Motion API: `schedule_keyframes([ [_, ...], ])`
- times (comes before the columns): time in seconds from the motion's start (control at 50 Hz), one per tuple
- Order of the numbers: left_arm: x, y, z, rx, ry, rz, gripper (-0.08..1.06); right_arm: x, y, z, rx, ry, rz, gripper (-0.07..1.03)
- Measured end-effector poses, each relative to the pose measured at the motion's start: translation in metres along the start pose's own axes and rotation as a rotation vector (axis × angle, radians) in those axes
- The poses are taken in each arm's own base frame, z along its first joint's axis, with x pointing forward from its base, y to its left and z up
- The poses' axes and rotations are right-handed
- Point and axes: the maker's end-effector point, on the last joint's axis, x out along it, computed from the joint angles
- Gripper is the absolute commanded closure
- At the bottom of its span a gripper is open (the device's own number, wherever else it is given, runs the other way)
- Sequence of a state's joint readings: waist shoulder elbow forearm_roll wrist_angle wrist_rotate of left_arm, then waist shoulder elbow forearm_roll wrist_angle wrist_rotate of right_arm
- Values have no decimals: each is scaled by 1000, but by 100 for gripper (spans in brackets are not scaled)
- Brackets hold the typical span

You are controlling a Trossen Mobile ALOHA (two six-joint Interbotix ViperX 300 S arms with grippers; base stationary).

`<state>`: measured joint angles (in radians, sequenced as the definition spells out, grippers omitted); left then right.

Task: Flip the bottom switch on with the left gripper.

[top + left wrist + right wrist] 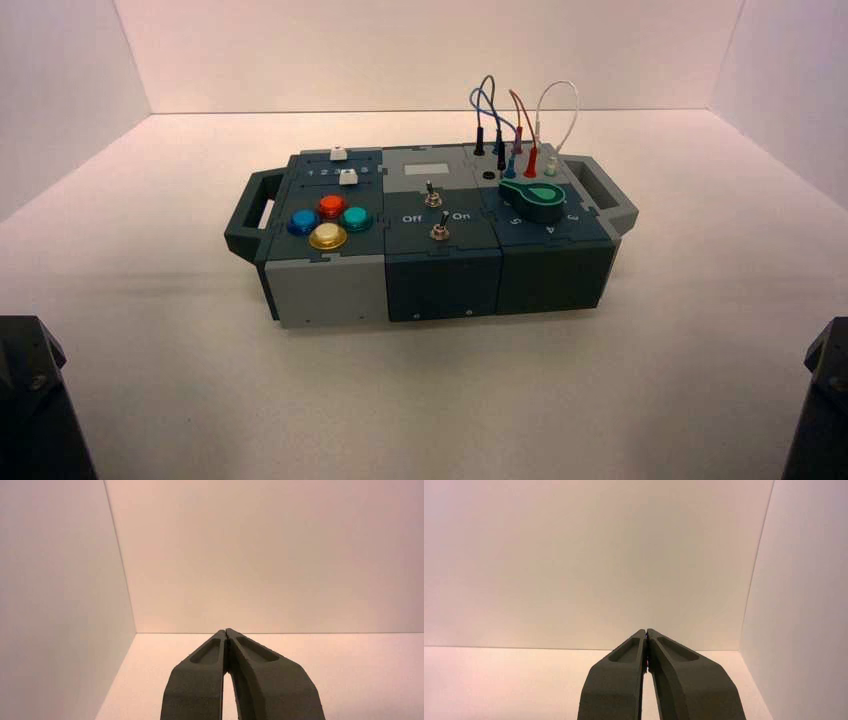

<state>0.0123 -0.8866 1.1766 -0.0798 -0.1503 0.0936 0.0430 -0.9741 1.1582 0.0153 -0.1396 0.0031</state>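
Observation:
The bottom switch (439, 232) is a small metal toggle on the dark teal middle panel of the box (440, 285), nearer the front than its twin toggle (432, 195). White lettering "Off" and "On" lies between the two. My left gripper (226, 630) is shut with nothing in it, parked near the front at the left, facing the bare wall and floor. Both arms' dark bases show in the high view. My right gripper (645, 630) is shut and empty too, parked at the right, its arm (825, 400) at the frame's edge.
Left of the switches sit four round buttons, blue, red, teal and yellow (328, 236), with white sliders (347, 177) behind. A teal knob (535, 198) and looping plugged wires (510, 120) fill the box's right part. Handles stick out at both ends. White walls enclose the table.

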Motion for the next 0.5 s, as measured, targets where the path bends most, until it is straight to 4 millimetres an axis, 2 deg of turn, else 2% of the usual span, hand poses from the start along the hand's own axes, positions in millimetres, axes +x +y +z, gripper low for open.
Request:
schedule_keyframes([
  [0.38, 1, 0, -2, 0, 11, 0, 101, 1, 0, -2, 0, 9, 0, 98],
  [0.5, 2, -1, -9, 0, 49, -4, 101, 1, 0, -9, -2, 58, 0, 98],
])
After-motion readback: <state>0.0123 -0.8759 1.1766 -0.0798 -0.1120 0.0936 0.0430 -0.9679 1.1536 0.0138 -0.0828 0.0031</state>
